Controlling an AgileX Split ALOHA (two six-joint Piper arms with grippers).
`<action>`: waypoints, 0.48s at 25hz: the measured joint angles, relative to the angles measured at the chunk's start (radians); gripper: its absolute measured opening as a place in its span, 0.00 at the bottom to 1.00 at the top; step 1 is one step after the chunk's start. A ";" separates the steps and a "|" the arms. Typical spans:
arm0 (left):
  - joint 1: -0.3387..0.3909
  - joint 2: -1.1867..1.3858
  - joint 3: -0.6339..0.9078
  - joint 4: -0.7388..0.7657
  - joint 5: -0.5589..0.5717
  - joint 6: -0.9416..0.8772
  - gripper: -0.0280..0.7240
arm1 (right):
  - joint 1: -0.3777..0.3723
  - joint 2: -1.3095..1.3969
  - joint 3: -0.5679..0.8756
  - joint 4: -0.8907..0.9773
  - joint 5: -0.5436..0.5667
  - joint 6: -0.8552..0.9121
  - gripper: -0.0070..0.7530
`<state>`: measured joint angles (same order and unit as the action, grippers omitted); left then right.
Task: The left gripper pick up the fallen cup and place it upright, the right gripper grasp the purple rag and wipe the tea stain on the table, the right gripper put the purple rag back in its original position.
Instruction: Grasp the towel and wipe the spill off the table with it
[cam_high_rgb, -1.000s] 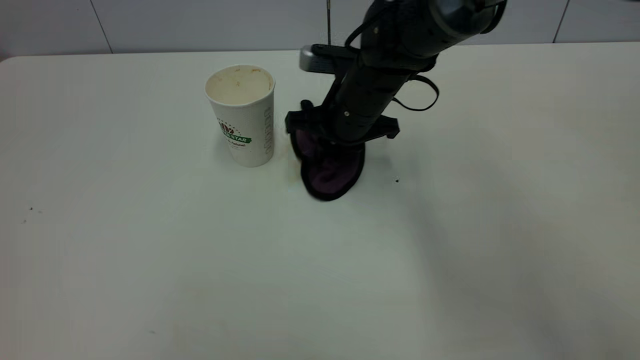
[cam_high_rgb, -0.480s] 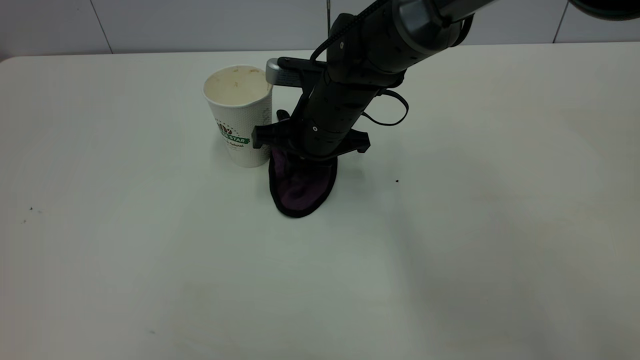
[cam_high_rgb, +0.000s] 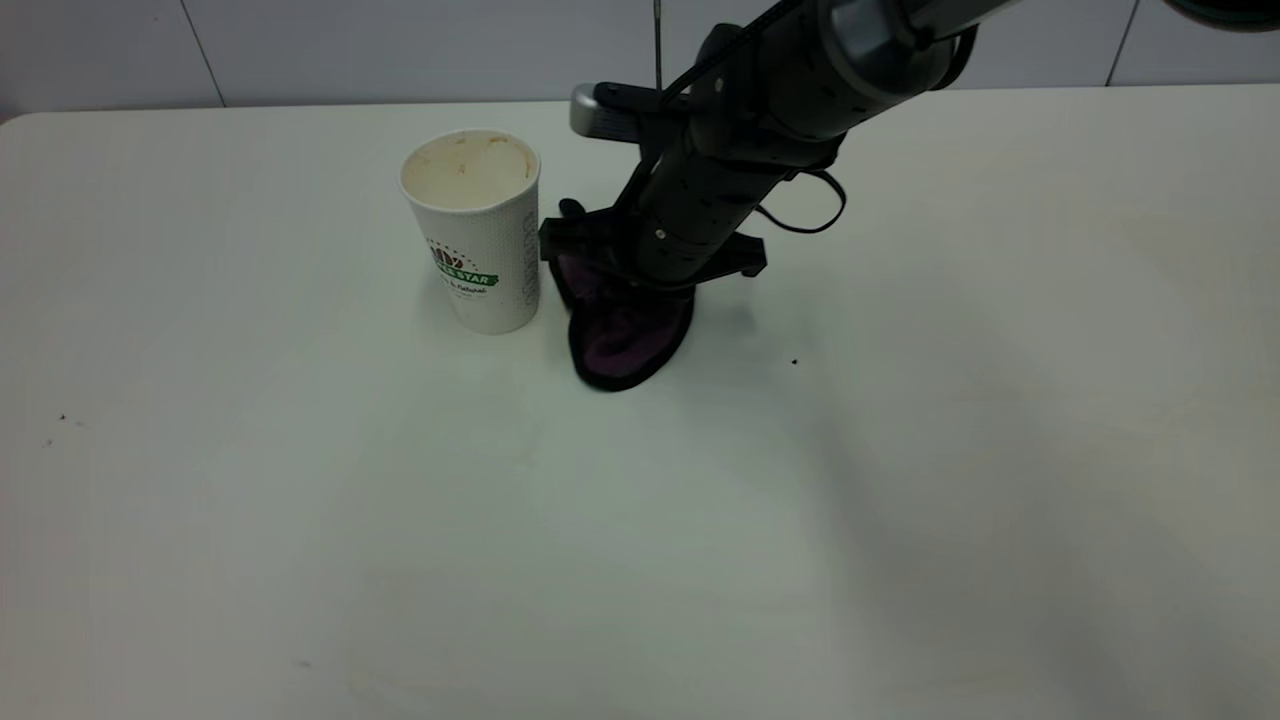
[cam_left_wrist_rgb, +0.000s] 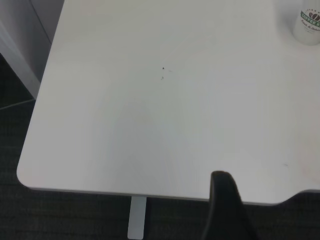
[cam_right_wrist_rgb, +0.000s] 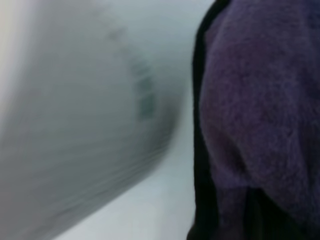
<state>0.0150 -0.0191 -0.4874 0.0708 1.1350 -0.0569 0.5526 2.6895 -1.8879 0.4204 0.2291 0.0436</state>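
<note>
The cup (cam_high_rgb: 470, 230) stands upright on the table (cam_high_rgb: 300, 500), its green logo band facing the camera. Right beside it, my right gripper (cam_high_rgb: 622, 285) points down and is shut on the purple rag (cam_high_rgb: 625, 345), which hangs under it with its lower end on the tabletop. In the right wrist view the purple rag (cam_right_wrist_rgb: 260, 110) fills one side and the cup (cam_right_wrist_rgb: 85, 125) is a blur close by. The tea stain is hidden. My left gripper (cam_left_wrist_rgb: 227, 210) hovers over the table's near edge, far from the cup (cam_left_wrist_rgb: 310, 22).
A tiny black speck (cam_high_rgb: 794, 362) lies to the right of the rag, and more specks (cam_high_rgb: 62, 418) sit near the left edge. The table's rounded corner (cam_left_wrist_rgb: 25, 172) and a leg below it show in the left wrist view.
The right gripper dragged the rag left up against the cup, then back right and a little farther away. The cup has shifted slightly left.
</note>
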 joint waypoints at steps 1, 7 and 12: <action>0.000 0.000 0.000 0.000 0.000 0.000 0.68 | -0.019 0.000 0.000 -0.011 0.005 0.000 0.14; 0.000 0.000 0.000 0.000 0.000 0.000 0.68 | -0.166 -0.010 -0.001 -0.107 0.118 0.000 0.15; 0.000 0.000 0.000 0.000 0.000 0.000 0.68 | -0.299 -0.045 -0.001 -0.241 0.322 -0.012 0.15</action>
<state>0.0150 -0.0191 -0.4874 0.0708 1.1350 -0.0569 0.2535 2.6449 -1.8889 0.1791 0.5510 0.0315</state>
